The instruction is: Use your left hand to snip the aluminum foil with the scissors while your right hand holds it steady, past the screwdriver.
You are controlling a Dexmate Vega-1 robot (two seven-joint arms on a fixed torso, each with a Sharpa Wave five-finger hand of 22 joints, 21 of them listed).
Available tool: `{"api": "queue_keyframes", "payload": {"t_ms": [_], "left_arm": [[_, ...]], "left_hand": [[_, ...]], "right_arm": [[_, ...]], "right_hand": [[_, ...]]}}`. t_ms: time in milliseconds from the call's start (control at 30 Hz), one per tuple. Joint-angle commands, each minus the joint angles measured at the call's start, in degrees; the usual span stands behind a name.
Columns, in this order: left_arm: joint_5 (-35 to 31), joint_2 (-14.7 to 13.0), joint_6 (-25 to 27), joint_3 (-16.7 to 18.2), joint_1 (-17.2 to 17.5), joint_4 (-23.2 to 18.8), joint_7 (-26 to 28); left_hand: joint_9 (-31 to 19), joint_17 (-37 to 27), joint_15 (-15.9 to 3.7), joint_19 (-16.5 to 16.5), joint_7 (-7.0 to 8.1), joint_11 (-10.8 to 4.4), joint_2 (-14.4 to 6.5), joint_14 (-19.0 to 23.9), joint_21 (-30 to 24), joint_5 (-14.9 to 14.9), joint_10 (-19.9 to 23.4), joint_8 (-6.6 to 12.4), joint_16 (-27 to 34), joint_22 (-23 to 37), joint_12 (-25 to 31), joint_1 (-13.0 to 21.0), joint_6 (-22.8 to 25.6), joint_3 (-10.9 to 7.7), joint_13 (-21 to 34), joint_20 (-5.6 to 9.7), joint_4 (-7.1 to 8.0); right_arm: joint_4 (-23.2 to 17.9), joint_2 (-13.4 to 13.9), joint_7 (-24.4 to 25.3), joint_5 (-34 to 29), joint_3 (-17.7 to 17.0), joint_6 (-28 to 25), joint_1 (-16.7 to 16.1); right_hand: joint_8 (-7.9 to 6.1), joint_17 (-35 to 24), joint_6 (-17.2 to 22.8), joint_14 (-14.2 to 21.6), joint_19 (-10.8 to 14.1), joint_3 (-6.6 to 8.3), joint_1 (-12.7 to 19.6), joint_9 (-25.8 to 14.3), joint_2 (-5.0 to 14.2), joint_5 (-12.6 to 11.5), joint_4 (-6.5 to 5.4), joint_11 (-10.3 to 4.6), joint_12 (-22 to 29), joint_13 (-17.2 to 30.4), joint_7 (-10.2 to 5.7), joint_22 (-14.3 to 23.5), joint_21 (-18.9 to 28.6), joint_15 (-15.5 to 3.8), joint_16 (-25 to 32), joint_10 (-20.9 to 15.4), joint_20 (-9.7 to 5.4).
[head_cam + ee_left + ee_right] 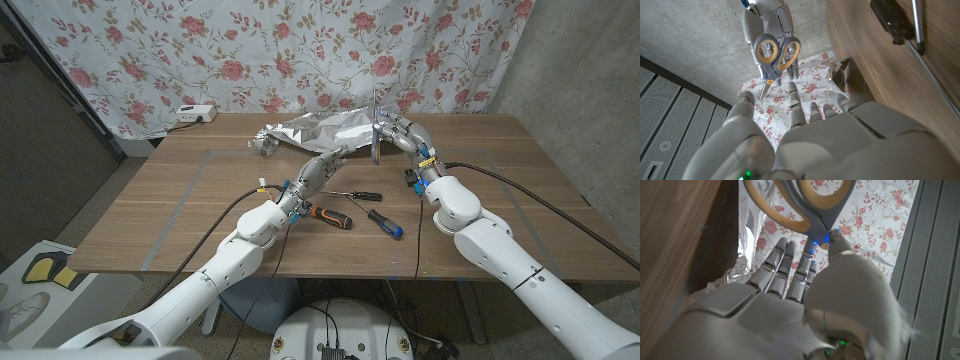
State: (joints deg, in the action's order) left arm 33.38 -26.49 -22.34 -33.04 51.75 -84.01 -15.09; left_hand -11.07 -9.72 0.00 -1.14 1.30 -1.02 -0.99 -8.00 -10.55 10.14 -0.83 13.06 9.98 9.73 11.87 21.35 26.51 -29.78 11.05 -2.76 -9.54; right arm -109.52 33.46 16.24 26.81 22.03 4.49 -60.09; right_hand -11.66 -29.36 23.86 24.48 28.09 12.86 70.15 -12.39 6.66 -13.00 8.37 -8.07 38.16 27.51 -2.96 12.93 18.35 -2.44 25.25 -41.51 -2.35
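The aluminum foil (318, 130) lies crumpled and shiny at the far side of the bench (180, 200), a wide creased sheet with one bunched end toward the robot's left; the scissors (375, 135) stand upright just beside its right end, grey blades and yellow-lined handles (776, 52), held by the right hand (400, 133), whose fingers close around them; the left hand (335, 155) reaches toward the scissors, open and empty in the air; nearer the robot lie an orange-handled screwdriver (328, 215), a blue-handled one (385, 222) and a thin black tool (352, 195); a white power strip (195, 114) sits at the far left corner.
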Motion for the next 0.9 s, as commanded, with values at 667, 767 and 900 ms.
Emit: {"api": "queue_keyframes", "payload": {"t_ms": [667, 767, 900], "left_arm": [[-0.09, 1.67, 0.55, -1.74, -1.73, 1.94, -2.17], [-0.07, 1.72, 0.54, -1.82, -1.72, 1.97, -2.32], [-0.01, 1.65, 0.69, -1.96, -1.81, 2.01, -2.71]], "left_hand": [[-0.17, -0.22, -0.15, -0.26, -0.28, -0.67, 0.49, -0.53, -0.28, -0.05, 0.62, 0.08, 0.35, 0.21, 0.64, 0.50, 1.54, 0.38, 0.29, 0.03, 0.14], [-0.17, -0.22, -0.17, -0.27, -0.29, -0.67, 0.49, -0.55, -0.28, -0.05, 0.65, 0.08, 0.34, 0.21, 0.66, 0.53, 1.61, 0.39, 0.29, 0.04, 0.16], [-0.18, -0.22, -0.15, -0.27, -0.30, -0.70, 0.50, -0.53, -0.29, -0.06, 0.76, 0.03, 0.36, 0.21, 0.71, 0.60, 1.69, 0.44, 0.30, 0.02, 0.19]], "right_arm": [[0.13, -0.54, -1.26, 1.65, 1.28, 0.27, 0.39], [0.39, -0.55, -2.37, 2.41, 1.52, 0.41, 0.67], [0.37, -0.38, -2.69, 2.10, 1.88, 0.37, 0.89]], "right_hand": [[-0.25, -0.58, 1.04, -0.21, -0.69, -0.54, 2.16, -0.18, 2.05, -0.56, 0.02, -3.89, 0.48, 0.29, -0.32, 0.41, 0.70, -10.70, 0.19, -3.93, 0.07], [-0.23, -0.61, 1.04, -0.25, -0.67, -0.58, 2.15, -0.19, 2.05, -0.57, 0.00, -3.91, 0.49, 0.27, -0.36, 0.42, 0.78, -10.67, 0.15, -3.93, 0.12], [-0.17, -0.62, 0.92, -0.36, -0.81, -0.65, 2.11, -0.20, 2.05, -0.57, -0.05, -3.92, 0.46, 0.21, -0.43, 0.44, 0.81, -10.62, 0.06, -3.87, 0.10]]}}
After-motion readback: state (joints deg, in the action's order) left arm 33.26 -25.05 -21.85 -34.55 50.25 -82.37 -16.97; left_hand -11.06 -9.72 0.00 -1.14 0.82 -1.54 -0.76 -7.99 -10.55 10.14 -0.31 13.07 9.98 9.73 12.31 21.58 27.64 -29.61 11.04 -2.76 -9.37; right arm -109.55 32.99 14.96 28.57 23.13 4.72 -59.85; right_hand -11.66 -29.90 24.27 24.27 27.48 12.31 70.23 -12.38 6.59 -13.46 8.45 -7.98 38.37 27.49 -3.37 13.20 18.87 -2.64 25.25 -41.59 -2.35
